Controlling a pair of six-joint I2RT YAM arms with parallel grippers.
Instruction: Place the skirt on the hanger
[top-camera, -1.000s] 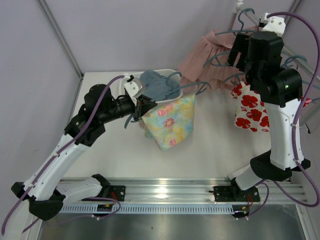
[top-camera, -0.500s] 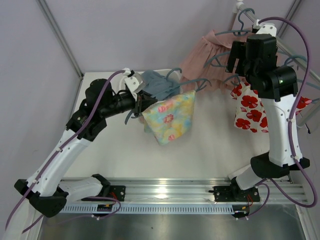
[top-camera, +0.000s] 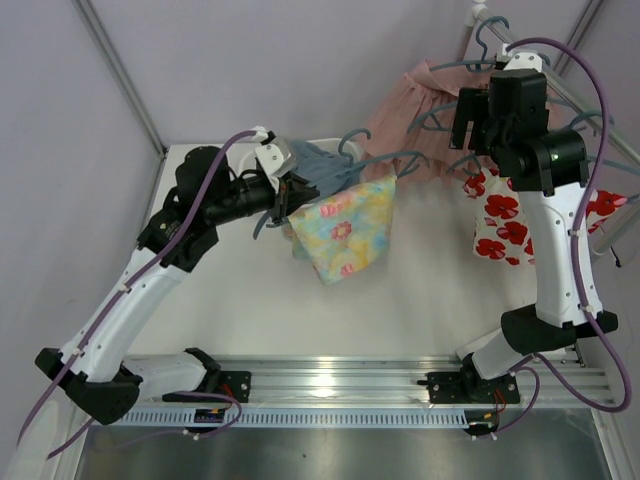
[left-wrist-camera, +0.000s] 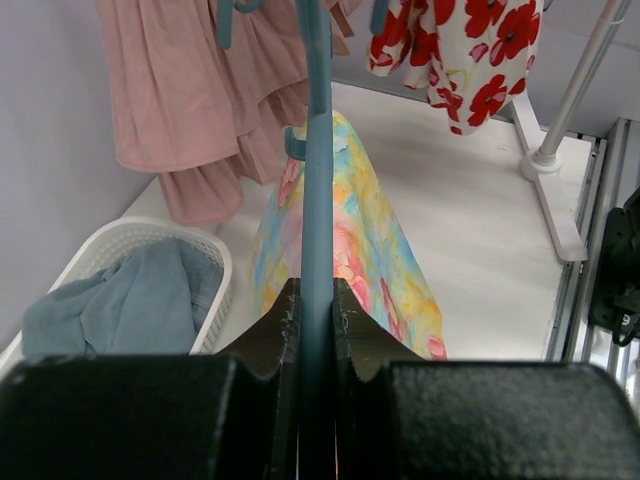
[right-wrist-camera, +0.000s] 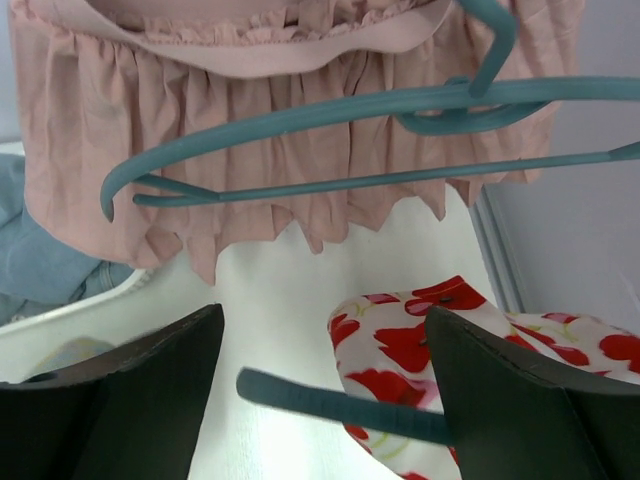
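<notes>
Above the white table (top-camera: 430, 300), the left gripper (left-wrist-camera: 316, 300) is clamping the stiff hanger (left-wrist-camera: 317, 150), probably the safest hold; the soft, light skirt (left-wrist-camera: 370, 260) is draping loosely. The right gripper (right-wrist-camera: 325, 340) is gaping wide.

White table (top-camera: 430, 300) carries 1 white laundry basket (left-wrist-camera: 120, 238).

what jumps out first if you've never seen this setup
A pastel floral skirt hangs on a teal hanger that the left tool clamps in mid-air over the middle of the table. At the back right, a dusty-pink pleated skirt and a white garment with red flowers hang from the rack, the open right tool beside them.
</notes>
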